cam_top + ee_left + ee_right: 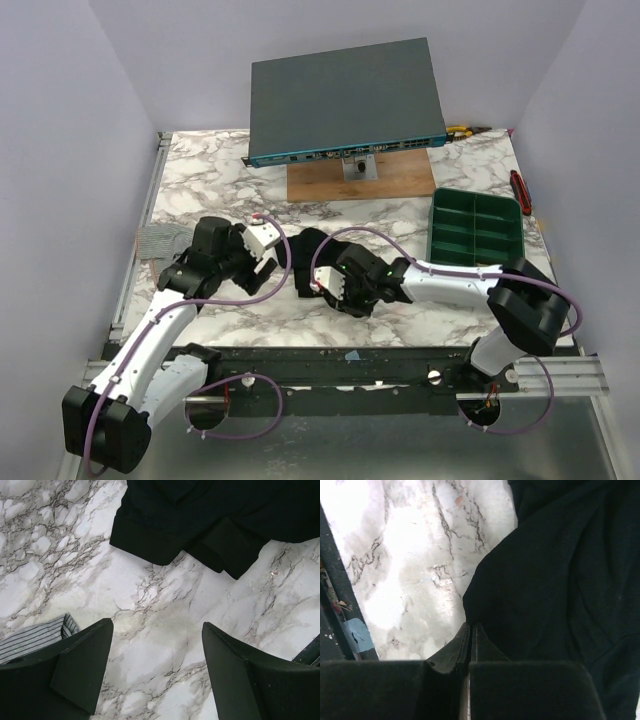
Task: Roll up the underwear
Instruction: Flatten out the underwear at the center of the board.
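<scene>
Top external: black underwear (308, 248) sits bunched on the marble table (200, 180), front-centre, between the two arms. The right arm's wrist and a purple cable (288, 262) cover a good part of it, so the full outline can't be read from here. Left wrist view: left gripper (157, 667) hangs over bare marble with its jaws spread wide and nothing between them. The underwear's hem and a folded corner lie just ahead of the fingertips, not touching; the garment runs off the top of the frame. A striped grey cloth (30, 637) pokes out behind the left finger, mostly hidden by it. From above it shows as a small patch at the table's left edge, half under the left arm. Right wrist view: right gripper (470, 637) has its jaws pressed together, tips right at the underwear's edge, with the fabric filling the right side of the frame. It's black on black there — can't confirm whether cloth is actually pinched between the pads or just lying against them. A bit of blue tape (357, 635) sits on the dark front rail at the left. Further back and well apart: a green compartment tray (475, 225), a grey box (345, 100) on a wooden board (320, 182), and a red-handled tool (519, 190) at the right edge, too small to identify.
</scene>
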Available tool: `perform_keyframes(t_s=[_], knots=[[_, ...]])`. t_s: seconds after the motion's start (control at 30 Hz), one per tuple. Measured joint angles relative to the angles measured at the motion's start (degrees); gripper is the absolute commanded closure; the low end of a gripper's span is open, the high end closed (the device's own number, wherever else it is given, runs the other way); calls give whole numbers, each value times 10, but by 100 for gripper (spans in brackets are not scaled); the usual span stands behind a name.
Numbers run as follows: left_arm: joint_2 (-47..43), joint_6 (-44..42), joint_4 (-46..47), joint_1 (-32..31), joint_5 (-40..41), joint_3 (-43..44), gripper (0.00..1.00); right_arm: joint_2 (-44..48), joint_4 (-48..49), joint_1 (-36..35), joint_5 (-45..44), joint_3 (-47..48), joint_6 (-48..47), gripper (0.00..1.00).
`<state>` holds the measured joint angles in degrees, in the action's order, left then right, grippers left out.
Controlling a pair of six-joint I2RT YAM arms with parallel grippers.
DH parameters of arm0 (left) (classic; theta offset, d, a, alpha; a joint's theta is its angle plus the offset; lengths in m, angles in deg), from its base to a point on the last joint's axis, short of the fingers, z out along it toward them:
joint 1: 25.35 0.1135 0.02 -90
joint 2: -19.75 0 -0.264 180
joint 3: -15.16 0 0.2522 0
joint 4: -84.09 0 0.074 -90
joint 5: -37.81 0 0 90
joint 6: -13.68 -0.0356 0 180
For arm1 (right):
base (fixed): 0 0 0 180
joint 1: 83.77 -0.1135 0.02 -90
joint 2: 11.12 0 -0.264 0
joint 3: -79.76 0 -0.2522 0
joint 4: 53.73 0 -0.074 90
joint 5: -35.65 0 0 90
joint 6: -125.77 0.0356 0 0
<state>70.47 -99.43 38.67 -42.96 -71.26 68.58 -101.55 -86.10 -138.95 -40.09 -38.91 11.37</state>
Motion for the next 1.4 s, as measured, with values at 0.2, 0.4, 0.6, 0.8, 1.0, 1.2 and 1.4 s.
perform_keyframes(t_s=[0.2, 0.4, 0.6, 0.8, 1.0, 1.2, 1.4], knots=[[0, -14, 7, 0, -1, -22, 22, 21, -38, 0, -23, 24, 5, 99], [6, -30, 21, 0, -9, -24, 21, 99, -121, 7, -45, 125, -10, 99], [50, -38, 33, -2, -49, -3, 21, 153, -156, 32, -61, 179, -25, 99], [124, -35, 56, -16, -84, 27, 21, 152, -172, 71, -61, 158, -25, 99], [195, -23, 70, -41, -132, 67, 21, 145, -175, 112, -43, 140, -14, 99], [254, -4, 87, -89, -182, 82, 23, 124, -169, 151, -6, 139, 7, 99], [313, 49, 90, -102, -240, 121, 24, 118, -165, 191, 36, 139, 28, 99]])
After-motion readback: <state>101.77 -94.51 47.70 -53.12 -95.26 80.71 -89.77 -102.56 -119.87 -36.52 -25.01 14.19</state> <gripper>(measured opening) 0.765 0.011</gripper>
